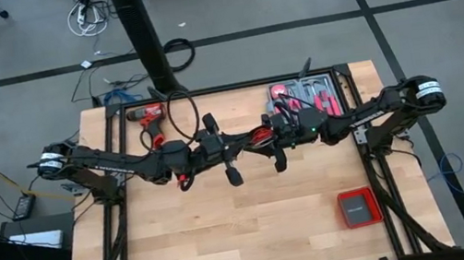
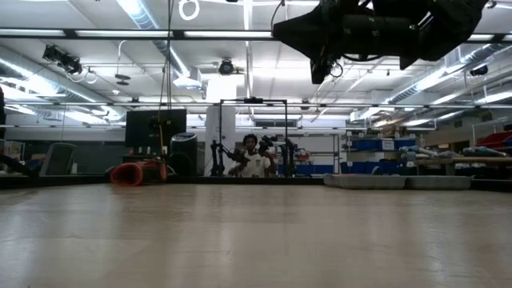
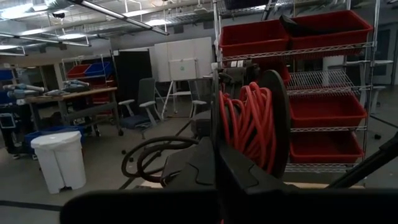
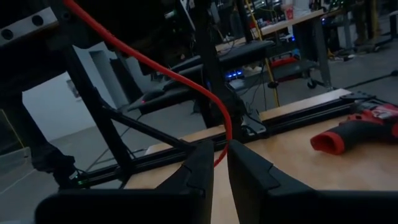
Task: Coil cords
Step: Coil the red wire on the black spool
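A red cord [image 1: 257,136] runs between my two grippers, high above the table's far middle. In the left wrist view it shows as a coil of several loops [image 3: 249,124] just past my left gripper [image 3: 217,155], which is shut. My right gripper [image 4: 221,155] is shut on one strand of the cord. In the high view the left gripper [image 1: 219,147] and the right gripper [image 1: 276,135] face each other. In the low view the right arm hangs well clear of the table top. My left gripper is shut at the near edge of the red coil [image 3: 224,127], fingers level, from the table's left. The fingers hide the place of contact, so I cannot tell how many loops it has. The coil stands upright past the fingertips, clear of the table. My right gripper pinches a single strand of the red cord [image 4: 225,138] between its two fingers. The fingers come level from the table's right and lie across the strand. The strand rises from the fingers in a smooth curve [image 4: 143,59], lifted clear of the table.
A red drill [image 1: 148,117] lies at the table's far left with a black cord loop [image 1: 178,110] beside it. A tray of red-handled tools [image 1: 306,95] sits at the far right. A red box [image 1: 357,208] sits near the right front. A person shows in the room behind [image 2: 254,160].
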{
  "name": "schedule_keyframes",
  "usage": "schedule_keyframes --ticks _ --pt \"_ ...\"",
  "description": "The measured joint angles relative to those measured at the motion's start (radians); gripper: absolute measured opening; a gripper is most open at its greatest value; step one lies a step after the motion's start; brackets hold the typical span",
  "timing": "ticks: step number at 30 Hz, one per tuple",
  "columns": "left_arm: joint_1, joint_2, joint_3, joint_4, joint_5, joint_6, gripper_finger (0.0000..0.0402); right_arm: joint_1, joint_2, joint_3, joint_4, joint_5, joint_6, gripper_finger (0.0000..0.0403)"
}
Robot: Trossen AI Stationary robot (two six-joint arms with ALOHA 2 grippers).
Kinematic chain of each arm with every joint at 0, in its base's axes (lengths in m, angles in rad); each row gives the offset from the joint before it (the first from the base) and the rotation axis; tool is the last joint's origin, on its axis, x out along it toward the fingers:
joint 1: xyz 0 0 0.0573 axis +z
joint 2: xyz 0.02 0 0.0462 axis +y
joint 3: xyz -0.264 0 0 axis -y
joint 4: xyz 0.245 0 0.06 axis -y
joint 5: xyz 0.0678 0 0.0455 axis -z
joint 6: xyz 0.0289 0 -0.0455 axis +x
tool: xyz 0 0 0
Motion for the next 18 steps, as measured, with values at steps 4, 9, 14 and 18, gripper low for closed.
schedule_keyframes --ticks 4,9,14,18 --pt "0.000 0.000 0.000 0.000 0.000 0.000 0.0000 0.010 0.000 0.000 0.000 0.021 -0.014 0.0048" --pt "0.000 0.000 0.000 0.000 0.000 0.000 0.0000 0.010 0.000 0.000 0.000 0.031 -0.014 0.0048" --pt "0.000 0.000 0.000 0.000 0.000 0.000 0.0000 0.011 0.010 0.002 0.007 0.049 -0.017 0.0048" --pt "0.002 0.000 0.000 -0.003 -0.001 0.006 0.0000 0.011 0.068 0.026 0.024 0.046 -0.024 0.0048"
